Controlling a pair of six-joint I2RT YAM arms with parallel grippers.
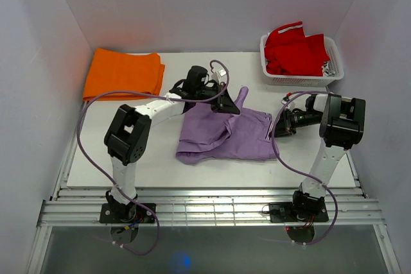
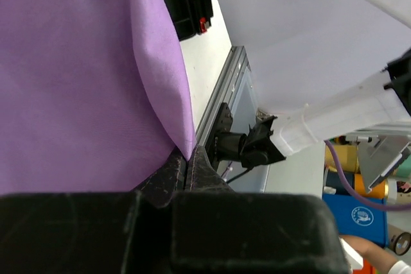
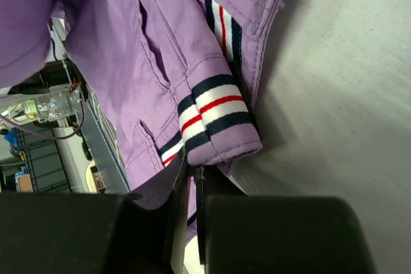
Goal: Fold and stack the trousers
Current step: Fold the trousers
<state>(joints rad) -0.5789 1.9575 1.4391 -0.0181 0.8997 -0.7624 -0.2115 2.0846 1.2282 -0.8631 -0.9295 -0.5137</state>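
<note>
Two arms reach in over the white table (image 1: 160, 165), and both have hold of the trousers (image 1: 225, 136). The lilac pair lies bunched across the middle of the table. Its bulk is folded over itself and sags toward the near edge, while one narrow strip of cloth sticks up toward the far edge.

The left gripper (image 1: 226, 106) sits at the far side of the heap, at the foot of that strip. From its own camera the two dark fingers are pressed tight together, with a hanging fold of the purple cloth (image 2: 77, 81) pinched at their tips (image 2: 187, 162).

The right gripper (image 1: 277, 126) comes in level from the right edge of the table and meets the trousers at their right end. In its wrist view the fingers are clamped shut (image 3: 191, 171) on the edge of the fabric (image 3: 128, 43). Just beside them is a striped band (image 3: 215, 104) of navy, white and red, and more of the same striping shows further up the seam.

An orange garment (image 1: 122, 74) lies folded flat at the far left corner. A white basket (image 1: 334, 62) stands at the far right corner with a red garment (image 1: 292, 49) heaped in it. Both are well apart from the trousers.
</note>
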